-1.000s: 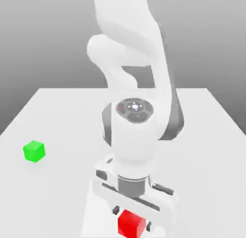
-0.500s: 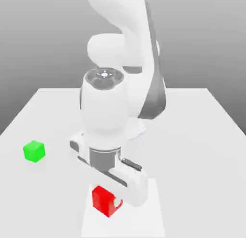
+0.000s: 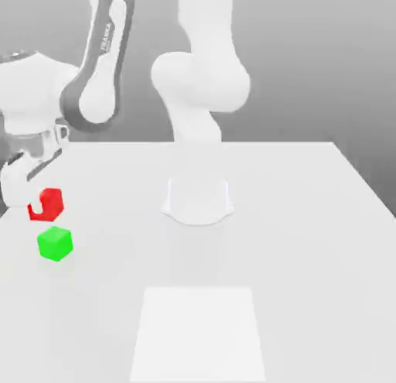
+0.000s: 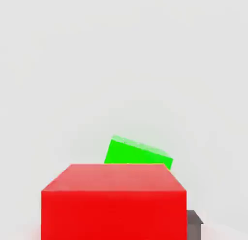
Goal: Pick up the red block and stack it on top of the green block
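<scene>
The red block (image 3: 47,204) hangs in the air at the exterior view's left, held in my gripper (image 3: 40,206), which is shut on it. Just below it, on the white table, sits the green block (image 3: 55,243), a small gap apart from the red one. In the hand view the red block (image 4: 114,202) is large and close, and the green block (image 4: 137,152) shows beyond its far edge, slightly turned. A dark fingertip (image 4: 193,223) peeks out beside the red block.
The arm's white base (image 3: 197,200) stands at the table's middle. A lighter square patch (image 3: 198,333) lies on the table near the front edge. The table's left edge runs close to the green block.
The arm has swung from the front middle of the table to the exterior view's left, carrying the red block up and over to just above the green block.
</scene>
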Robot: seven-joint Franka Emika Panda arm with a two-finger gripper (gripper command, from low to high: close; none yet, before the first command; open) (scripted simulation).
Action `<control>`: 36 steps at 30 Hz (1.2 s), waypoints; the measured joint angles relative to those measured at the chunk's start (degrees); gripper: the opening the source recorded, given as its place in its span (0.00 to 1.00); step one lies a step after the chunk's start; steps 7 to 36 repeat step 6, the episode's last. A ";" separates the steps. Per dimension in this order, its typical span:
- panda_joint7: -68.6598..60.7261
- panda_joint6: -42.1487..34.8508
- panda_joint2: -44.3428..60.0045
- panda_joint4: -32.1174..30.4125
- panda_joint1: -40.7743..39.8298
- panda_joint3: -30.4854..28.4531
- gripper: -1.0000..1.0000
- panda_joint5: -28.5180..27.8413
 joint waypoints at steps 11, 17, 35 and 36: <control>-3.87 5.22 5.65 0.20 -0.39 1.69 1.00 5.53; -3.87 5.22 5.65 0.20 -0.39 1.69 1.00 5.53; -3.87 5.22 5.65 0.20 -0.39 1.69 1.00 5.53; -3.87 5.22 5.65 0.20 -0.39 1.69 1.00 5.53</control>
